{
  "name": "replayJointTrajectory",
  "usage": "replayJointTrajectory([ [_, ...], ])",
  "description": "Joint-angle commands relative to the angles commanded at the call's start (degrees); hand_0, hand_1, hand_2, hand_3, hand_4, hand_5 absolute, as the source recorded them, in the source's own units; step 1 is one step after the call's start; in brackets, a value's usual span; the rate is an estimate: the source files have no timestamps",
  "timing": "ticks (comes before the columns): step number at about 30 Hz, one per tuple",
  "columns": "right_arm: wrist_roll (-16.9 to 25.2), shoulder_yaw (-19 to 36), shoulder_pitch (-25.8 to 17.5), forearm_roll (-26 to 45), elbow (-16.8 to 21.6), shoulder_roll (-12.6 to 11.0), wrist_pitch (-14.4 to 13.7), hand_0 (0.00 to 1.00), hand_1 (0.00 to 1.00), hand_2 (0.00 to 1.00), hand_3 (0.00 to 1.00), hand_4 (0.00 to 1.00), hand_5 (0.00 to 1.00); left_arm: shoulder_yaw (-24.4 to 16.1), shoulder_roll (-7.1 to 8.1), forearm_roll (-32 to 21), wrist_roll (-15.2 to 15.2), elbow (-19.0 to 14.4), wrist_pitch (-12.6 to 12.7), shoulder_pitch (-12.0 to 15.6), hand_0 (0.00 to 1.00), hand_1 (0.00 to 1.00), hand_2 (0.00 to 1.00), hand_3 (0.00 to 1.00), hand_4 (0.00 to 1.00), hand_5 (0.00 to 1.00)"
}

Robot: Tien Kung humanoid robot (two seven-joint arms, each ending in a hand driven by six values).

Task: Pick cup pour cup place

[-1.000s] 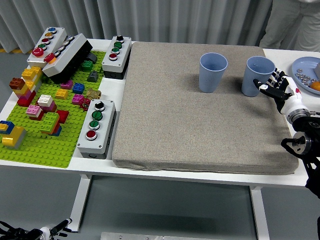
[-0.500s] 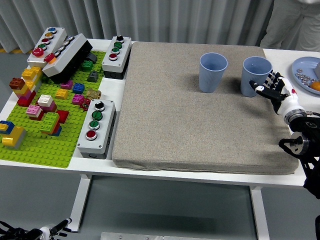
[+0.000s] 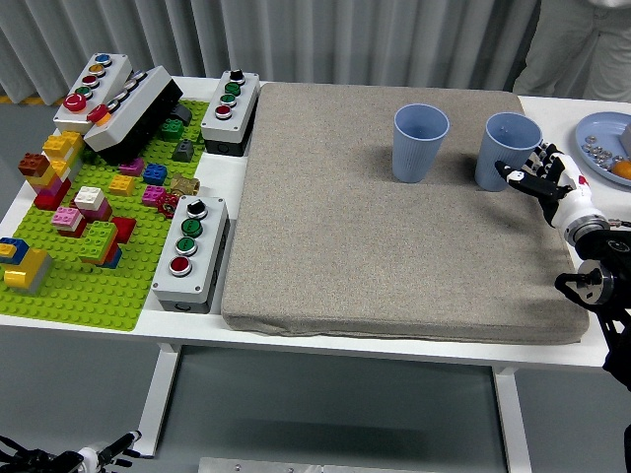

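Step in hand: grasp right cup (image 3: 508,150), upright on mat (image 3: 385,207) near counter's far right corner. Right hand (image 3: 545,179), fingers spread, apparently just touching cup wall. Close evenly around mid-wall; avoid crushing. Keep upright before pouring into left cup (image 3: 420,142).

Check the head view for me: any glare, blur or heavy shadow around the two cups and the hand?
Head view: sharp, evenly lit, no glare; left blue cup and right blue cup cast only faint shadows on the grey mat; right hand is in focus.
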Motion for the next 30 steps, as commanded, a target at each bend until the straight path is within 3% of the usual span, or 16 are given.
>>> replayJointTrajectory([
  [30, -0.3, -0.6, 0.6, 0.1, -0.2, 0.6, -0.2, 0.982, 0.927, 0.998, 0.952, 0.826, 0.175, 0.1, 0.08, 0.0, 0.0, 0.0, 0.0, 0.0, 0.825, 0.841, 0.898, 0.793, 0.599, 0.998],
])
